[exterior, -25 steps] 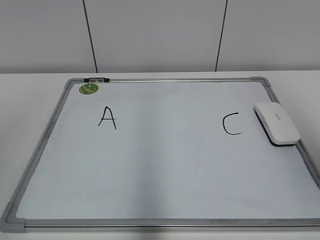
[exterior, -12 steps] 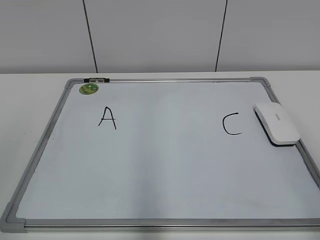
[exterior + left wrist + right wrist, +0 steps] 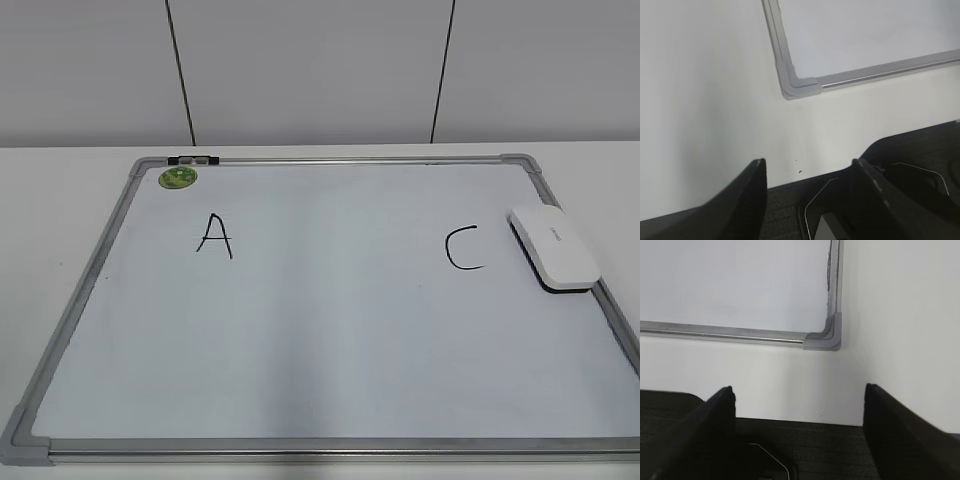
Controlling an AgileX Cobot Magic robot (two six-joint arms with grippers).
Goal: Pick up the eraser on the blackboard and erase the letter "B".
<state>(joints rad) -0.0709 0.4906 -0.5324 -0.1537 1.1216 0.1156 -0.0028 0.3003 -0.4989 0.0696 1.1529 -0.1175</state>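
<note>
The blackboard (image 3: 90,290) is a white board with a silver-grey frame lying flat on the table. The white eraser (image 3: 553,247) lies on its right side, just right of a black "C" (image 3: 463,249). A black "A" (image 3: 214,236) is at the left. No letter "B" shows; the board's middle is blank. Neither gripper shows in the exterior view. My left gripper (image 3: 807,167) is open and empty over the table near the board's front left corner (image 3: 799,86). My right gripper (image 3: 799,392) is open and empty near the front right corner (image 3: 829,336).
A green round sticker (image 3: 178,178) and a small black clip (image 3: 193,160) sit at the board's far left corner. White table (image 3: 60,200) surrounds the board. A dark base surface (image 3: 805,445) lies below both grippers at the table's front edge.
</note>
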